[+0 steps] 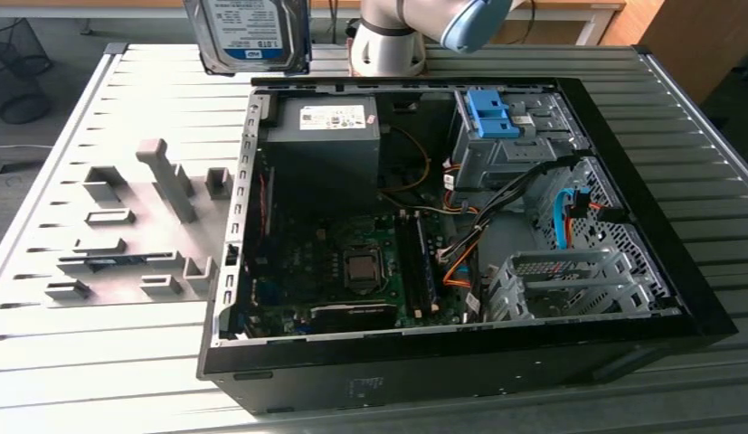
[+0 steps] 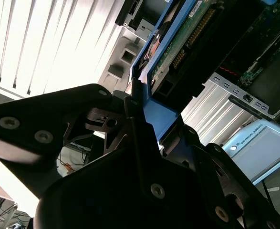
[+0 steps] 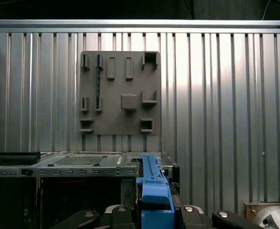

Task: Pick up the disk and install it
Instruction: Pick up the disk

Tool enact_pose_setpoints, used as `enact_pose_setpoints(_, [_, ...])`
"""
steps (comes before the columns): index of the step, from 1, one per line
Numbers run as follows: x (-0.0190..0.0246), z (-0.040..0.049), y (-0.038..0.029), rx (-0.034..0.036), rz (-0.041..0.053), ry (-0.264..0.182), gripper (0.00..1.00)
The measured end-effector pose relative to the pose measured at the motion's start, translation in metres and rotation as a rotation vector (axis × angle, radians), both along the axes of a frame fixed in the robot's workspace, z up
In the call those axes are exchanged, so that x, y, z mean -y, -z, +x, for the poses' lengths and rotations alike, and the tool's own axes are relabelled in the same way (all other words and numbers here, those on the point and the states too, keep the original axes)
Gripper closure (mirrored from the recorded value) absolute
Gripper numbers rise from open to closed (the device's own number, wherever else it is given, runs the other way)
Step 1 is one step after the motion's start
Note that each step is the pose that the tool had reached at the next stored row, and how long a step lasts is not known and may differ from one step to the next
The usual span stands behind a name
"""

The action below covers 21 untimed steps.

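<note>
Table: slatted metal table (image 1: 96,362) under everything in the exterior view.
Computer case: black case (image 1: 663,271), side open, lying flat mid-view and running toward 5 o'clock, with its motherboard exposed.
Fixture board: grey board (image 1: 132,235) on the table at the case's 9 o'clock.
Power supply: black box (image 1: 326,145) in the case's 11 o'clock corner.
Drive cage: grey cage (image 1: 500,158) at the case's 1 o'clock, with a blue bracket (image 1: 491,113) on top.
Disk: disk (image 1: 250,34) at 11 o'clock of the exterior view, upright in the air, label facing the camera.
Hand: hand (image 2: 151,114) in the second wrist view — clamped on the disk's blue-railed edge.
</note>
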<state>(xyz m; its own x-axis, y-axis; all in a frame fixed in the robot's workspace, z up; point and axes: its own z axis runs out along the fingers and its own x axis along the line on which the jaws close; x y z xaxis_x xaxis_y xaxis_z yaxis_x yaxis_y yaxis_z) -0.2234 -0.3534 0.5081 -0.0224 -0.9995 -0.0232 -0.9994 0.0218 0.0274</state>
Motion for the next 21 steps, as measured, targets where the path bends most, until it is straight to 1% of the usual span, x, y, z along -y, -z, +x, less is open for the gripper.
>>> enact_pose_setpoints(10, [0.0000, 0.0100, 0.0000, 0.0000, 0.0000, 0.000, 0.64])
enact_pose_setpoints(16, [0.0000, 0.0229, 0.0000, -0.0001, 0.0000, 0.000, 0.64])
enact_pose_setpoints(21, [0.0000, 0.0292, 0.0000, -0.0001, 0.0000, 0.000, 0.64])
